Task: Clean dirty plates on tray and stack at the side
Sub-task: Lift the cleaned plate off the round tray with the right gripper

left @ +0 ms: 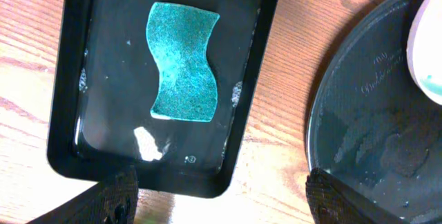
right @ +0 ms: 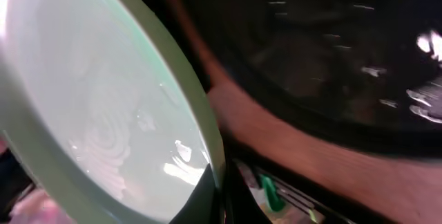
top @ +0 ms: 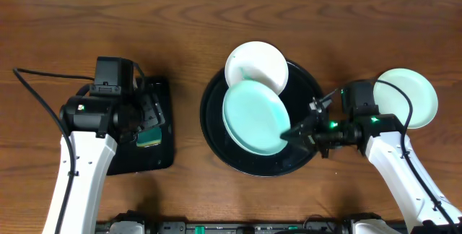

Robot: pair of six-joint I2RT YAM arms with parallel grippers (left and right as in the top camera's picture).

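Observation:
The round black tray (top: 216, 129) lies mid-table. A mint plate (top: 253, 115) is tilted above it, and my right gripper (top: 294, 133) is shut on its right rim; the right wrist view shows the plate (right: 90, 99) filling the left side with my fingers (right: 219, 196) pinching its rim. A white plate (top: 256, 64) leans on the tray's back rim. A third pale mint plate (top: 411, 97) lies on the table at the right. My left gripper (left: 217, 193) is open and empty, above the near edge of the small rectangular tray (left: 266, 79).
A green sponge (left: 183, 61) lies in the rectangular black tray (top: 162, 154) at the left. The round tray's rim (left: 324, 113) shows at the right of the left wrist view. A black cable (top: 36, 89) runs along the left arm.

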